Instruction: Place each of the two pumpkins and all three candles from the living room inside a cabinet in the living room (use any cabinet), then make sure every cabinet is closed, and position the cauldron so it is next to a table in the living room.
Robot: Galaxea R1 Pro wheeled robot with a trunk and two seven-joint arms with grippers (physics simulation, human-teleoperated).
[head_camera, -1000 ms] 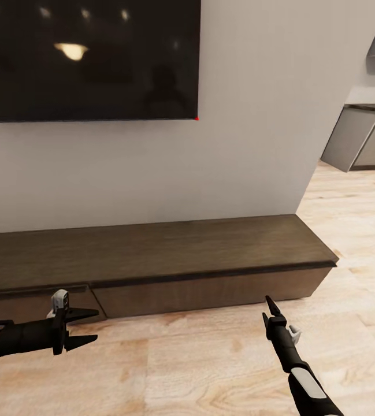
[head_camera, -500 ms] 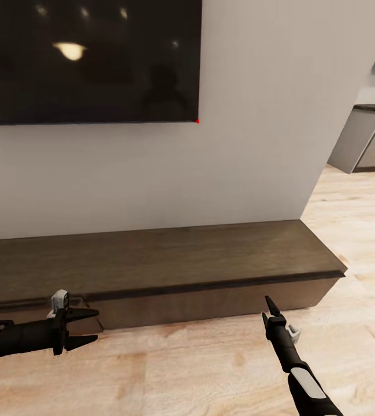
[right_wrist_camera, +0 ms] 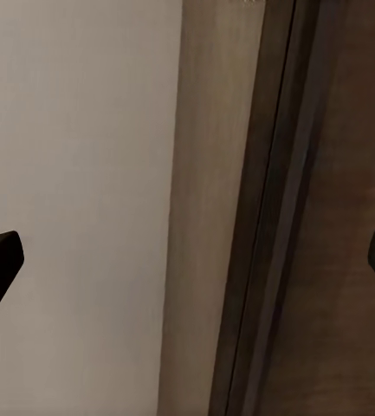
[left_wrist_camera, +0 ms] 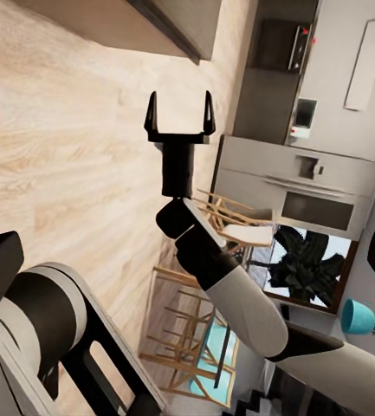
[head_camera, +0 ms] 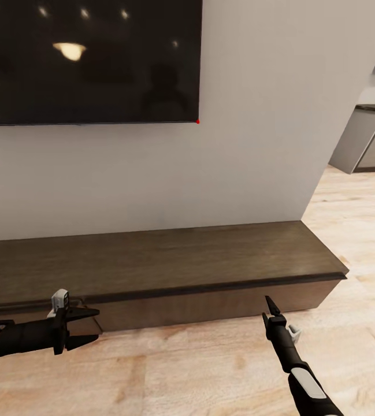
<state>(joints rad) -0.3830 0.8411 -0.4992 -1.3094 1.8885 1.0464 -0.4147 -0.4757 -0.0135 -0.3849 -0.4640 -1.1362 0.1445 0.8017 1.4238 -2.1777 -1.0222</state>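
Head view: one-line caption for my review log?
Both open end effectors, left and right, hover over wood floor before the low dark cabinet beneath a wall TV.

You're looking at a long, low dark-brown wooden cabinet (head_camera: pixel 170 260), its flat top streaked with fine darker grain. Under it, the pale honey-blond plank floor (head_camera: pixel 210 370) runs with tan knots. Your matte-black left gripper (head_camera: pixel 83 327) is open and empty, with a small light-grey mount on top; your black right gripper (head_camera: pixel 268 303) has a white forearm cuff. Above, a glossy black wall screen (head_camera: pixel 89 58) against an off-white wall (head_camera: pixel 251 115).
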